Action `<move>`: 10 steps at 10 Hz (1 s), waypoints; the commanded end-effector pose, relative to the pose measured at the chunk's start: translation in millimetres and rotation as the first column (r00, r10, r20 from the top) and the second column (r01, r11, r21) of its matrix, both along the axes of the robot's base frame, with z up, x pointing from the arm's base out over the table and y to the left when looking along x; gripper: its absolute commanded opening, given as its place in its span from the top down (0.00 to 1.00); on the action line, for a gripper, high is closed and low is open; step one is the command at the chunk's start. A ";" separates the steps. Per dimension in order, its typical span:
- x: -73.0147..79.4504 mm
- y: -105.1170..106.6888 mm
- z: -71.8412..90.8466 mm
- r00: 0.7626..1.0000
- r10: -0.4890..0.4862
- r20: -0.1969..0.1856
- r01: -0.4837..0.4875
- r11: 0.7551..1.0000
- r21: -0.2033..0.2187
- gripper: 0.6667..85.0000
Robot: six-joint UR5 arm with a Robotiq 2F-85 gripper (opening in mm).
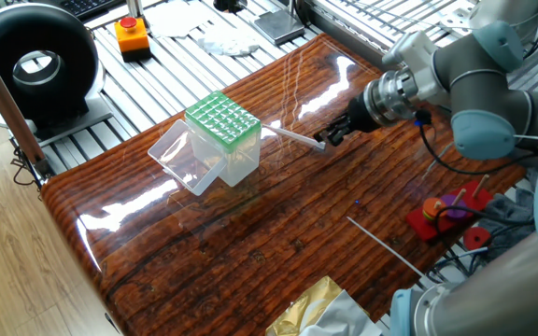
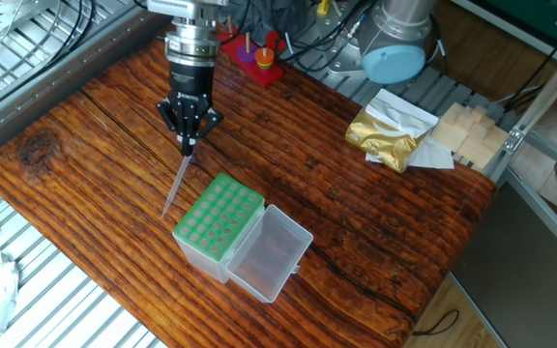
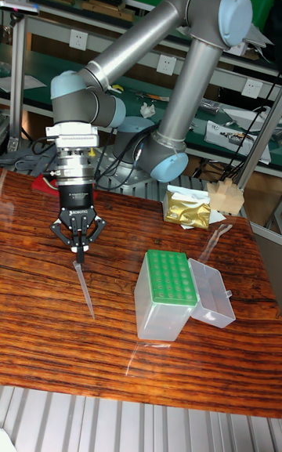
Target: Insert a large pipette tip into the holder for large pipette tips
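The large pipette tip [image 1: 292, 136] [image 2: 176, 184] [image 3: 84, 289] is a slim whitish tube lying aslant on the wooden table, its point toward the holder. My gripper [image 1: 329, 138] [image 2: 190, 146] [image 3: 77, 250] points down at a slant over the tip's wide end, its fingers drawn together on it. The holder for large pipette tips [image 1: 223, 121] [image 2: 219, 217] [image 3: 166, 281] is a clear box with a green grid top. It stands a short way from the tip, with its clear lid [image 2: 270, 253] hinged open to the side.
A thin pale rod [image 1: 383, 249] sticks out from the arm above the table. A gold foil bag [image 2: 387, 135] and wooden blocks [image 2: 467, 129] sit at one corner. A red peg toy [image 2: 251, 53] stands behind the arm, and an orange button box [image 1: 132, 35] lies off the table.
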State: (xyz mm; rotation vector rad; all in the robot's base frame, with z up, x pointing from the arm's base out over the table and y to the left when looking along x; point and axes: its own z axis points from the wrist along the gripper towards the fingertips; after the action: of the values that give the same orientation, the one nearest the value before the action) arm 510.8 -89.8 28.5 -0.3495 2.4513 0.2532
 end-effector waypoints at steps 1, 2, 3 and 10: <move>-3.4 -12.1 4.3 1.000 -0.015 0.017 0.015 1.000 -0.007 1.00; -1.6 -15.6 5.9 0.999 -0.018 0.035 0.019 1.000 -0.010 1.00; 1.0 -15.3 9.8 0.998 -0.020 0.052 0.020 1.000 -0.007 1.00; 21.4 1.0 27.7 0.990 -0.067 0.125 0.056 0.994 0.094 1.00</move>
State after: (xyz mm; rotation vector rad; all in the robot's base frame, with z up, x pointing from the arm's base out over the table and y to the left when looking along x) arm 528.6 -91.5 51.7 -0.2961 2.3263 0.2676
